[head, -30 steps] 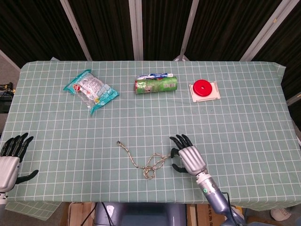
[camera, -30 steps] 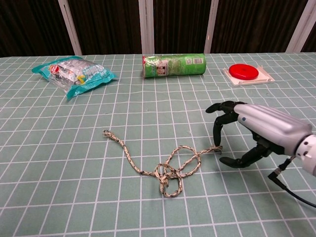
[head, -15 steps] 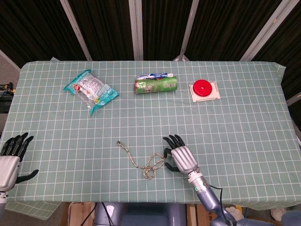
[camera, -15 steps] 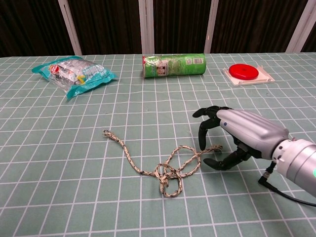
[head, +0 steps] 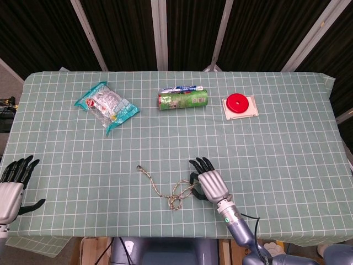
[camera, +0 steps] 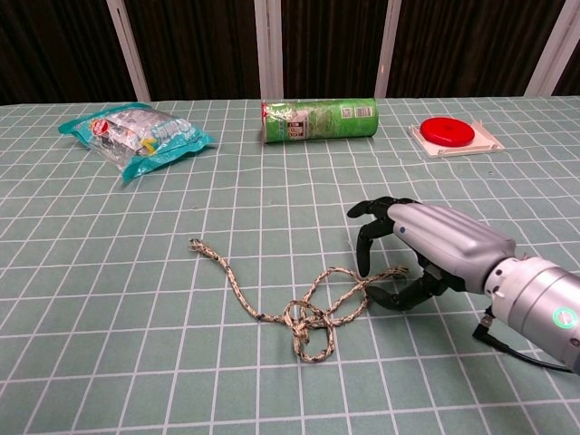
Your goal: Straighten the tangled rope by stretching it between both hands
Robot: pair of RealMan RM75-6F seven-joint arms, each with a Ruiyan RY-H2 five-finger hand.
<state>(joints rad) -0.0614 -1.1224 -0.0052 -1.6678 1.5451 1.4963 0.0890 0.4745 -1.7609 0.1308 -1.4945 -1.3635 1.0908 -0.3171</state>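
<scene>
Right robot hand [camera: 410, 256] — fingers apart, gripping nothing — straddles the rope [camera: 299, 304]'s right end; the rope trails leftward toward the distant, open left robot hand [head: 12, 186].

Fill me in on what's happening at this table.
A two-armed robot is starting on a tangled rope. Its right hand is arched over the rope's near end, fingers curled around it, though a firm grip isn't clear. The left hand waits open at the table's corner, away from the rope. The rope lies knotted and slack on the cloth.
</scene>
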